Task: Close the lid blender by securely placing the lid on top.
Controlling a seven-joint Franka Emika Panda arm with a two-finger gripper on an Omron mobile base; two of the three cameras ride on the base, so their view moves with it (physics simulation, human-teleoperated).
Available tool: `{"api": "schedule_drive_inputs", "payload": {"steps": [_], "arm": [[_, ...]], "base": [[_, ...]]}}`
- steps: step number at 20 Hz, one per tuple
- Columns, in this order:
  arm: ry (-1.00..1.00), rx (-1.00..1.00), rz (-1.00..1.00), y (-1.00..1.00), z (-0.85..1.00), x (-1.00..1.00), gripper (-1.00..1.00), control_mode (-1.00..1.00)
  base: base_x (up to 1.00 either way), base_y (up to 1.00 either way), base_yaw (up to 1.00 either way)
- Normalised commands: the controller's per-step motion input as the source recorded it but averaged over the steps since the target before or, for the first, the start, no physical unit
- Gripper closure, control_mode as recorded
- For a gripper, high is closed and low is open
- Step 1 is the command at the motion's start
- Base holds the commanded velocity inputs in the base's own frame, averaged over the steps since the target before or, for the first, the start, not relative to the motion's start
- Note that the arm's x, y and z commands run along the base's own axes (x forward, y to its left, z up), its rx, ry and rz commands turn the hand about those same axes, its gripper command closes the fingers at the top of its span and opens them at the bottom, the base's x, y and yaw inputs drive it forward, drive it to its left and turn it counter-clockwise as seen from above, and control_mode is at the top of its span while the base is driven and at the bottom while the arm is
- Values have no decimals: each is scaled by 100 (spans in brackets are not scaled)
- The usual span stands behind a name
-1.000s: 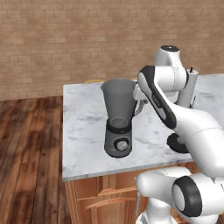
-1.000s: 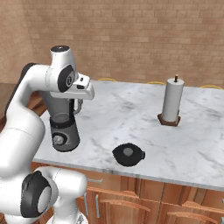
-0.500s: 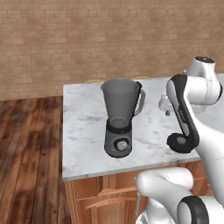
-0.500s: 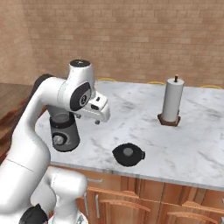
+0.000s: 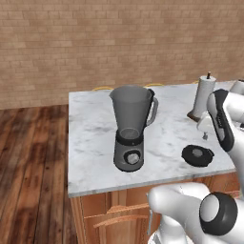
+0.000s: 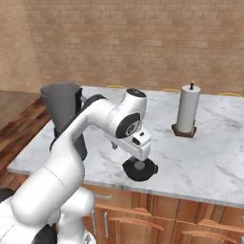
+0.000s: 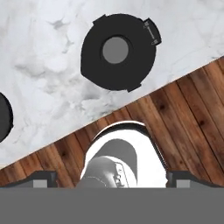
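Left to right along the marble worktop [image 5: 90, 143]. The blender [image 5: 131, 126] stands upright toward the left, its tapered translucent jar open at the top and, as far as can be seen, holding nothing; the side handle faces right and the knob on the base faces the front edge. The lid [image 5: 197, 155] lies flat and apart from it, near the worktop's front edge, with the claw [image 6: 138, 164] poised just above, fingers spread and holding nothing. In the hand view the lid [image 7: 118, 51] shows as a black disc with small tabs on its rim and a grey raised centre cap. It is probably light, rigid and somewhat smooth; the raised cap looks the surest place to pinch, since the flat rim sits close to the marble. A white roll on a dark stand [image 5: 202, 97] stands at the back right.
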Motion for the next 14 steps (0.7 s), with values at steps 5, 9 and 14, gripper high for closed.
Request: {"api": "schedule_drive_inputs", "payload": {"steps": [5,9,14], "arm": [[16,7,-1,-34,-38,55,-100,-100],[11,-2,0,-1,-19,47,-100,-100],[3,-6,0,7,-31,38,-100,-100]], "base": [[0,0,0],[0,0,0],[0,0,0]]}}
